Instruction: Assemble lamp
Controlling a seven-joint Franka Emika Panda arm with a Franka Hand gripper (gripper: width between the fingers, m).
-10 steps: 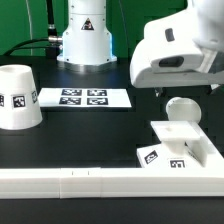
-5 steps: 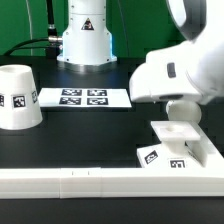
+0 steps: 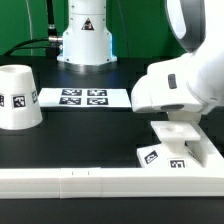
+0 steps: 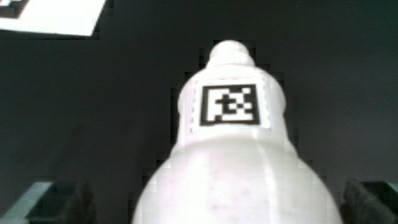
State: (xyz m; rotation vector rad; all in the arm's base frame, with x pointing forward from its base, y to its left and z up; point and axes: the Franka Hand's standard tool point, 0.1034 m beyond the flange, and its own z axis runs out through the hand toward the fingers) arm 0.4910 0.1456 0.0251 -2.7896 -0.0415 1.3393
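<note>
The white bulb (image 4: 228, 130) with its square tag fills the wrist view and lies between my two dark fingers, with a gap on each side. My gripper (image 4: 214, 205) is open around it. In the exterior view the gripper (image 3: 182, 112) hangs just above the blocky square base (image 3: 178, 140) at the right, and the white hand hides the bulb. The cup-like shade (image 3: 18, 97) stands upside down at the far left, well away from the gripper.
The marker board (image 3: 85, 98) lies at the back middle, in front of the arm's white pedestal (image 3: 85, 35). A long white rail (image 3: 70, 182) runs along the front edge, and the base rests against it.
The gripper has come down over the bulb. The bulb's ball top, visible before, is now hidden behind the hand.
</note>
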